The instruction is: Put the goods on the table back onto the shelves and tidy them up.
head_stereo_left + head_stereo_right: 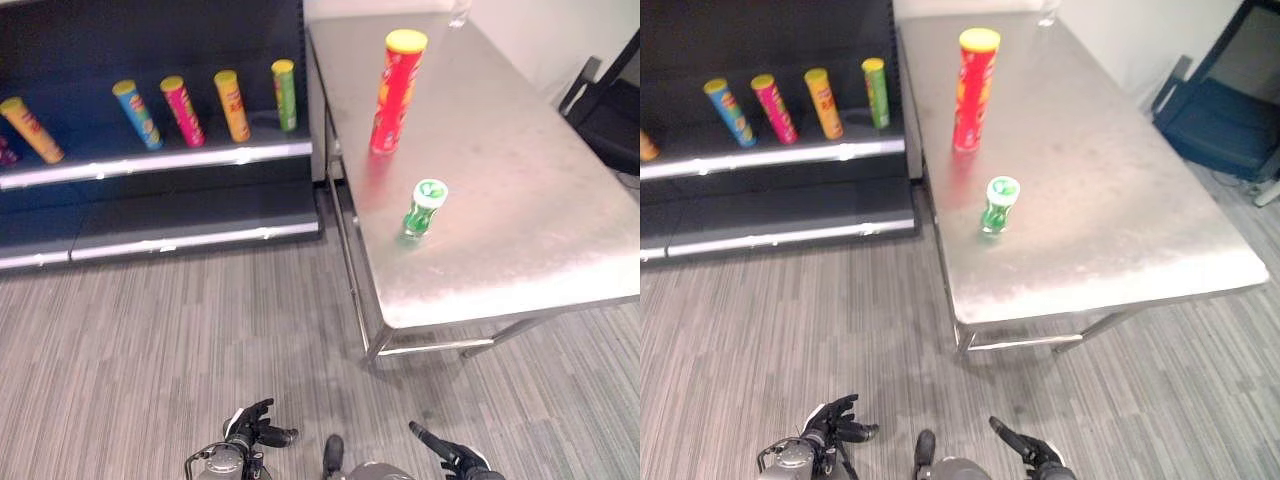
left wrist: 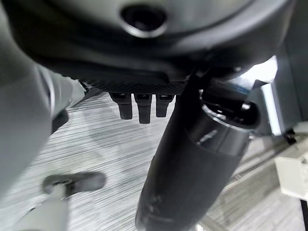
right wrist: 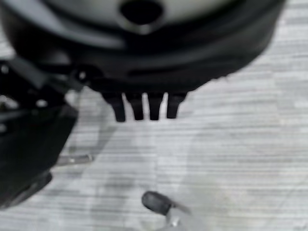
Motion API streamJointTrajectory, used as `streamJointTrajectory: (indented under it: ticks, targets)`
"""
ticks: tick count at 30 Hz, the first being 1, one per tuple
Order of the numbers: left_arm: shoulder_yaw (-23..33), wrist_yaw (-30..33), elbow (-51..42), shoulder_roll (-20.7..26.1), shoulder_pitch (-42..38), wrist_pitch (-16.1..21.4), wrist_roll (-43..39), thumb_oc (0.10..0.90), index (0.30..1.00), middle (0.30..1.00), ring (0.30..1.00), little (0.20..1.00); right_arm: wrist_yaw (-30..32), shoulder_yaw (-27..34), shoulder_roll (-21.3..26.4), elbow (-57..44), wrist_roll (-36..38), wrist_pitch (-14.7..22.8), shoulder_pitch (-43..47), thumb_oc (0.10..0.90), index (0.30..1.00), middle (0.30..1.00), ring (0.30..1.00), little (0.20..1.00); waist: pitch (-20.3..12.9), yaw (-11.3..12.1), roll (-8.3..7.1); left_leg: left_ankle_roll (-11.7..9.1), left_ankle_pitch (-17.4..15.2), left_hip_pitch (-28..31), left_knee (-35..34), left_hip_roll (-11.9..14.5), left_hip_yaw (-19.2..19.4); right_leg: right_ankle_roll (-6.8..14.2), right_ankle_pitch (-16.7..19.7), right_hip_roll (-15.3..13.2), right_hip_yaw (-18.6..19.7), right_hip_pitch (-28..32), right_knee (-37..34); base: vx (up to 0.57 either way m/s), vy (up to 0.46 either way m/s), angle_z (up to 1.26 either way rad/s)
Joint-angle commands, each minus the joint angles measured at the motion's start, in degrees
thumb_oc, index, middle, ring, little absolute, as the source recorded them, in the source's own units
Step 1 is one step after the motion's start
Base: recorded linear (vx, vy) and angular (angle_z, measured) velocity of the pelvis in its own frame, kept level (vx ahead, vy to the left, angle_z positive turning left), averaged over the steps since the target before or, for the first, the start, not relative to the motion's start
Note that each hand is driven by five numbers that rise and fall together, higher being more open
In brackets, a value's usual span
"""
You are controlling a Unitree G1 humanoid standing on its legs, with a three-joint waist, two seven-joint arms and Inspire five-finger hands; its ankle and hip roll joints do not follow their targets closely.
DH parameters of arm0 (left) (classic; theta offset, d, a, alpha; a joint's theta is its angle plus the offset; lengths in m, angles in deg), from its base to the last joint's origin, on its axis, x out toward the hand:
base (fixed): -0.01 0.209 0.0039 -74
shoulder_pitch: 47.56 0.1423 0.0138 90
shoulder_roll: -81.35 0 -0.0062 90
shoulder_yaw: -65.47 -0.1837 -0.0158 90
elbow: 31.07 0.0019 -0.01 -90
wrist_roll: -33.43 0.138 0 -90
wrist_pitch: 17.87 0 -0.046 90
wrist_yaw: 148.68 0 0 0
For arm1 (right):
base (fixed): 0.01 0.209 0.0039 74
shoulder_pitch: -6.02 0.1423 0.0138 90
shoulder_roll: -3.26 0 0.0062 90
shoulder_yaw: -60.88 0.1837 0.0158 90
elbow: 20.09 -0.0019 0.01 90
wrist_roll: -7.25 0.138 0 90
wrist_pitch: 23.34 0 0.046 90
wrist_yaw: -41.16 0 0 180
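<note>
Steel table (image 1: 520,230) carries a red can (image 1: 396,92) and green bottle (image 1: 424,208) near its shelf-side edge; left hand (image 1: 250,424) and right hand (image 1: 452,455) hang released, so approaching comes first.

Grey carpet (image 1: 180,340) with fine streaks covers the floor. A steel counter (image 1: 520,200) on thin metal legs (image 1: 375,345) stands at the right, its brushed top catching dull reflections of light. At the left, against the back, dark shelves (image 1: 160,215) run in two tiers, each with a pale front strip (image 1: 150,163) that shines. The counter's far left corner sits just beside the end of the shelves. A light wall (image 1: 1140,35) rises behind the counter at the right. A dark blue chair (image 1: 1220,125) stands near the counter's right edge, by that wall.
</note>
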Motion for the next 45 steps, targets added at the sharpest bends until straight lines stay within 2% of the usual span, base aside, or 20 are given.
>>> streamJointTrajectory:
  ticks: [1,2,10,14,15,19,21,24,25,27,28,31,33,34,35,37,38,40,41,45]
  targets:
    - [0.64,-0.03,-3.53,1.29,-2.4,2.72,-0.94,0.8,0.9,0.9,0.9,0.9,0.59,1.04,1.85,-1.84,-0.94,0.85,-3.13,0.8,0.9,0.9,0.9,0.9,-2.38,-0.6,1.73,4.02,-2.07,3.66,1.13,-3.06,3.2,10.65,-3.94,-11.98,2.99,0.72,0.27,0.31,0.225,-0.76]
    - [1.07,0.1,-3.46,1.63,-2.59,2.79,-0.89,0.8,0.9,0.9,0.9,0.9,0.59,0.56,1.04,-1.21,-1.51,0.65,-2.5,0.8,0.9,0.9,0.9,0.9,-2.83,-0.07,1.17,5.22,-3.35,4.56,0.48,-4.59,4.27,11.34,-3.97,-13.32,3.53,0.67,1.31,0.2,0.163,-0.65]
    - [3.02,1.21,-0.24,3.0,-4.11,3.05,-1.82,0.8,0.9,0.9,0.9,0.9,1.15,0.94,-0.7,0.15,-1.85,0.58,-0.37,0.8,0.9,0.9,0.9,0.9,-2.43,0.22,0.49,8.5,-7.24,6.21,0.48,-7.33,7.85,13.53,-3.14,-17.19,3.72,-7.01,13.69,0.08,0.112,-0.1]
    - [3.63,1.63,1.3,3.27,-4.67,3.42,-1.94,0.8,0.9,0.9,0.9,0.9,1.66,2.34,-1.04,1.12,-0.02,0.58,-0.45,0.8,0.9,0.9,0.9,0.9,-2.36,-0.46,0.21,8.31,-8.03,6.53,0.48,-7.68,8.79,13.68,0.01,-18.23,2.99,-9.04,10.6,0.0,-0.008,0.02]
    - [3.59,1.73,2.76,3.85,-5.14,3.41,-1.08,0.8,0.9,0.9,0.9,0.9,2.04,5.07,-0.1,3.7,3.12,0.56,-0.28,0.8,0.9,0.9,0.9,0.9,-2.32,-1.62,0.19,8.22,-8.25,6.38,0.48,-8.02,8.8,14.38,1.2,-17.71,4.31,-8.96,5.85,0.02,-0.042,-0.08]
    - [4.49,1.53,3.19,4.07,-4.91,3.65,-2.11,0.8,0.9,0.9,0.9,0.9,2.64,11.14,1.71,5.82,8.75,0.69,-2.6,0.8,0.9,0.9,0.9,0.9,-2.74,-2.58,-0.26,7.89,-8.09,7.69,0.48,-7.9,9.8,14.28,1.7,-16.93,5.67,-8.32,3.97,0.05,-0.032,0.06]
    - [5.31,0.79,3.04,4.55,-4.37,3.55,-2.4,0.8,0.9,0.9,0.9,0.9,2.88,16.23,5.0,6.92,10.91,0.71,-4.34,0.8,0.9,0.9,0.9,0.9,-3.42,-3.17,-0.63,7.58,-7.92,8.15,0.48,-7.51,10.12,14.21,2.1,-16.35,5.05,-7.14,2.32,0.08,-0.093,-0.15]
    - [6.85,-0.5,1.17,5.25,-2.93,3.32,-1.53,0.8,0.9,0.9,0.9,0.9,3.69,27.67,14.76,0.92,13.41,1.54,-9.2,0.8,0.9,0.9,0.9,0.9,-4.0,-4.54,-0.83,6.96,-7.7,8.55,0.48,-6.94,9.99,14.4,1.93,-15.64,4.03,-5.37,0.78,0.08,-0.073,-0.2]
    - [7.93,-1.13,0.58,4.7,-2.08,3.33,-0.13,0.8,0.9,0.9,0.9,0.9,5.01,35.64,20.18,-9.69,12.54,2.88,-13.62,0.8,0.9,0.9,0.9,0.9,-4.41,-5.73,-0.8,6.72,-7.87,8.9,0.48,-6.82,10.1,14.56,1.51,-15.45,3.7,-4.71,0.37,0.07,-0.038,0.0]
    - [8.32,-1.52,0.53,3.77,-1.69,3.26,0.59,0.8,0.9,0.9,0.9,0.9,6.54,43.04,25.53,-20.19,12.17,4.38,-16.26,0.8,0.9,0.9,0.9,0.9,-4.76,-6.86,-0.68,6.55,-8.19,9.24,0.48,-6.72,10.15,14.66,1.24,-15.24,3.78,-4.43,0.3,0.04,-0.015,-0.02]
    - [8.2,-1.5,0.53,3.66,-1.69,3.25,0.6,0.8,0.9,0.9,0.9,0.9,6.58,43.31,25.46,-20.51,12.1,4.2,-16.55,0.8,0.9,0.9,0.9,0.9,-4.77,-6.78,-0.57,6.54,-8.2,9.25,0.48,-6.7,10.12,14.66,1.23,-15.22,3.74,-4.4,0.3,0.02,-0.003,-0.07]
    - [8.41,-1.43,0.27,2.3,-1.08,3.23,1.48,0.8,0.9,0.9,0.9,0.9,8.71,51.43,28.93,-39.43,10.04,6.79,-17.91,0.8,0.9,0.9,0.9,0.9,-5.03,-7.68,-0.25,6.54,-8.45,9.6,0.48,-6.53,10.21,14.62,0.77,-15.18,3.71,-4.04,0.39,0.02,-0.009,-0.03]
    - [7.58,-1.89,-0.24,1.93,-0.43,3.73,1.85,0.8,0.9,0.9,0.9,0.9,8.68,55.67,35.18,-50.01,9.81,9.83,-15.97,0.8,0.9,0.9,0.9,0.9,-5.48,-7.38,-0.03,6.49,-8.6,9.86,0.48,-6.34,10.24,14.47,0.22,-14.95,3.65,-3.7,0.44,0.01,-0.011,-0.02]
    - [7.6,-1.88,-0.24,1.86,-0.44,3.74,1.85,0.8,0.9,0.9,0.9,0.9,8.69,55.69,35.23,-50.04,9.81,9.8,-15.98,0.8,0.9,0.9,0.9,0.9,-5.46,-7.39,0.04,6.48,-8.61,9.87,0.48,-6.32,10.24,14.46,0.21,-14.94,3.65,-3.69,0.45,0.02,-0.014,0.05]
    - [6.7,-2.31,-1.1,2.17,0.22,3.97,1.77,0.8,0.9,0.9,0.9,0.9,8.22,56.27,39.51,-54.72,10.43,11.79,-13.13,0.8,0.9,0.9,0.9,0.9,-5.76,-6.73,0.07,6.37,-8.59,10.0,0.48,-6.16,10.29,14.37,-0.04,-14.87,3.44,-3.44,0.47,0.01,-0.011,0.09]
    - [6.38,-2.51,-1.44,2.26,0.64,4.12,1.67,0.8,0.9,0.9,0.9,0.9,7.42,55.44,41.58,-56.14,11.1,12.68,-11.29,0.8,0.9,0.9,0.9,0.9,-5.9,-6.47,0.02,6.28,-8.56,10.1,0.48,-6.08,10.32,14.31,-0.14,-14.77,3.25,-3.27,0.48,0.0,-0.02,0.07]
    - [5.12,-3.0,-2.28,2.49,1.25,4.43,1.12,0.8,0.9,0.9,0.9,0.9,5.12,50.74,45.4,-56.89,13.14,13.19,-6.72,0.8,0.9,0.9,0.9,0.9,-6.16,-5.14,-0.22,6.18,-8.41,10.23,0.48,-5.96,10.26,14.21,-0.27,-14.65,2.88,-2.91,0.48,0.0,0.0,0.0]
    - [4.94,-3.19,-2.69,2.53,1.52,4.46,0.84,0.8,0.9,0.9,0.9,0.9,3.71,47.08,46.79,-56.57,13.87,13.0,-4.09,0.8,0.9,0.9,0.9,0.9,-6.27,-4.86,-0.39,6.1,-8.31,10.31,0.48,-5.86,10.23,14.14,-0.26,-14.57,2.66,-2.79,0.51,0.0,-0.021,0.03]
    - [4.08,-3.69,-3.04,2.56,1.76,4.48,0.66,0.8,0.9,0.9,0.9,0.9,0.02,40.59,48.26,-57.67,13.44,11.93,-1.31,0.8,0.9,0.9,0.9,0.9,-6.34,-3.61,-0.71,5.97,-8.04,10.41,0.48,-5.69,10.21,13.96,-0.25,-14.41,2.25,-2.48,0.56,0.0,-0.043,0.14]
    - [3.62,-4.23,-3.42,2.52,2.33,4.49,0.39,0.8,0.9,0.9,0.9,0.9,-3.66,32.5,49.02,-58.87,13.09,11.08,2.69,0.8,0.9,0.9,0.9,0.9,-6.31,-2.65,-1.03,5.83,-7.73,10.39,0.48,-5.42,9.87,13.67,-0.34,-14.19,1.66,-2.02,0.58,0.0,-0.032,0.12]
